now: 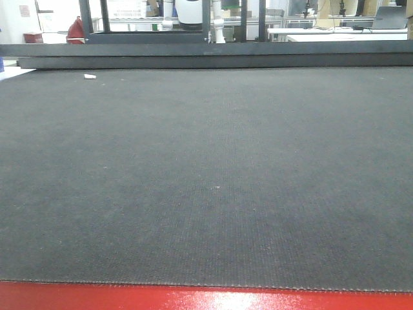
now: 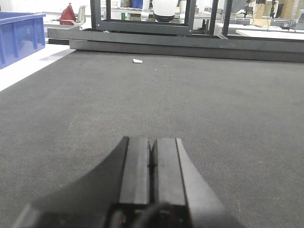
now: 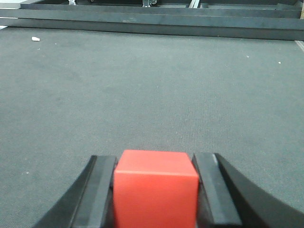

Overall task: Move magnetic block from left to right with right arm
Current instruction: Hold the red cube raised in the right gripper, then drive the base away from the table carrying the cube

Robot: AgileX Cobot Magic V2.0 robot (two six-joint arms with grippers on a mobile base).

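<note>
My right end effector [image 3: 154, 164] is clamped on the block [image 3: 156, 190]: the red cube sits squarely between the two black fingers [image 3: 100, 190], touching both, with its top and near faces showing in the right wrist view. I can't tell from this angle whether the block is resting on the counter [image 3: 152, 95] or held above it, since its underside is hidden.

My left end effector [image 2: 153, 142] has its jaws pressed together with nothing between them, pointing out low over the counter and taking no part.

Ahead of the block the dark mat runs bare to the rails [image 3: 152, 21] along the far edge. A small white scrap [image 3: 35, 39] lies far and to the left, the only loose thing I can see on the mat. The left wrist view also shows a blue bin [image 2: 19, 35] off the counter's left side. The front camera shows neither arm nor the block, only the mat and a red strip [image 1: 206, 298] at its near edge.

By my reading the grasp is made, so the pick-up half is done. What's left is carrying the block to the right side, setting it down and letting go. I can't judge from these views how far right it already is.
</note>
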